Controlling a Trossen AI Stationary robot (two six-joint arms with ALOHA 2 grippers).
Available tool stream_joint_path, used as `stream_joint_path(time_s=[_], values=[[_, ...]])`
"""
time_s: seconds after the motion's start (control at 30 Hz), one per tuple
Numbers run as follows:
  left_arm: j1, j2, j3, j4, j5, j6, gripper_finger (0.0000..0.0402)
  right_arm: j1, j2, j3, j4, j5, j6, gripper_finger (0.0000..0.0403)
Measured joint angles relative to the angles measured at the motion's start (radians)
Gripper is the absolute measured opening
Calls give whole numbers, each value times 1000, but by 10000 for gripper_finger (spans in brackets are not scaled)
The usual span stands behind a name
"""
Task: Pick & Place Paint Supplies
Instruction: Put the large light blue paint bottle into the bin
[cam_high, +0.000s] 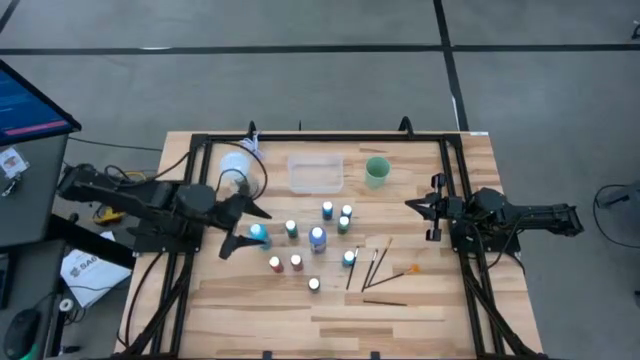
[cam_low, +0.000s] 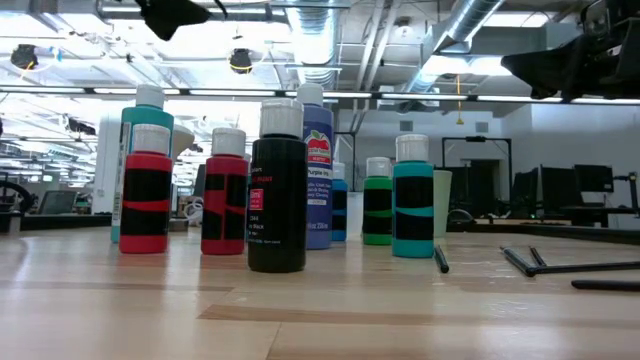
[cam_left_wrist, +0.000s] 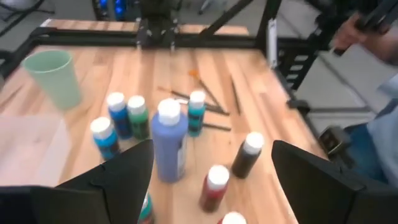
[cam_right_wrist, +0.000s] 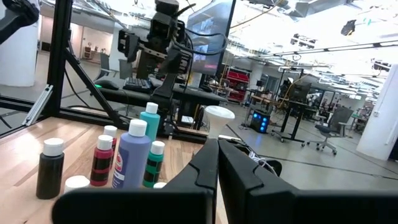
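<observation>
While the low view shows their handles, overhead shows brushes (cam_high: 378, 268) fanned.

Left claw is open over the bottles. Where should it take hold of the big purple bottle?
Grip the purple bottle across its body just under the white cap, coming straight down with the open left claw. It stands upright and taller than its neighbours, so the top is probably clear while smaller bottles crowd its base.
</observation>
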Motion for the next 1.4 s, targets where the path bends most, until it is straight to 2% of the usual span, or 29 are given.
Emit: stream_joint_path(time_s=[0.17,0.5,0.73,0.97,1.23,1.4], values=[[-56,0,-38,-21,-65,-19,310,0,0,0,0,0,1,6],[-57,-85,-155,-15,-133,-67,309,0,0,0,-3,0,3,6],[-57,-188,-267,38,-188,-101,309,0,0,0,-2,0,3,6],[-56,-203,-382,145,-217,-93,309,0,0,0,-3,0,3,6],[-56,-204,-419,174,-239,-97,308,0,0,0,-3,0,3,6],[-56,-204,-419,179,-249,-97,277,0,0,0,-6,0,3,6]])
